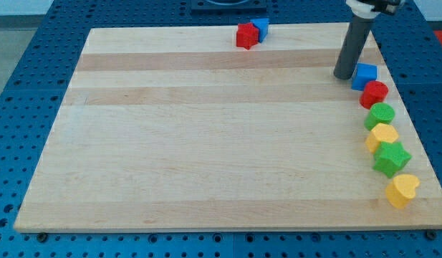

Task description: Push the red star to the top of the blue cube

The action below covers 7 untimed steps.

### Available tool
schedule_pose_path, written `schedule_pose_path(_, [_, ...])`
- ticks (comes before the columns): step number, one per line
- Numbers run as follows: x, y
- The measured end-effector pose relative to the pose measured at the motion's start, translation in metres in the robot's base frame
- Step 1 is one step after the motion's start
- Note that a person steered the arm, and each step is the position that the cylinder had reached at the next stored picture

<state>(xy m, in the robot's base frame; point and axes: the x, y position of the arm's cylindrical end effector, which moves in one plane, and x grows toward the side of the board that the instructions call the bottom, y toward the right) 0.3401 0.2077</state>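
The red star (pixel 246 35) lies near the board's top edge, a little right of centre, touching a small blue block (pixel 261 27) on its upper right. The blue cube (pixel 364 74) lies at the view's right, at the top of a column of blocks. My tip (pixel 344 76) rests on the board just left of the blue cube, touching it or nearly so. The tip is far to the right of the red star and lower in the view.
Below the blue cube a column runs down the right edge: a red round block (pixel 375 94), a green block (pixel 382 115), a yellow block (pixel 382 135), a green star (pixel 390 158) and a yellow heart (pixel 402 190). The wooden board (pixel 206 143) sits on a blue perforated table.
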Motion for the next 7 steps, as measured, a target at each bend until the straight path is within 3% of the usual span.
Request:
schedule_pose_path(3, [-0.081,-0.061])
schedule_pose_path(7, [-0.073,-0.216])
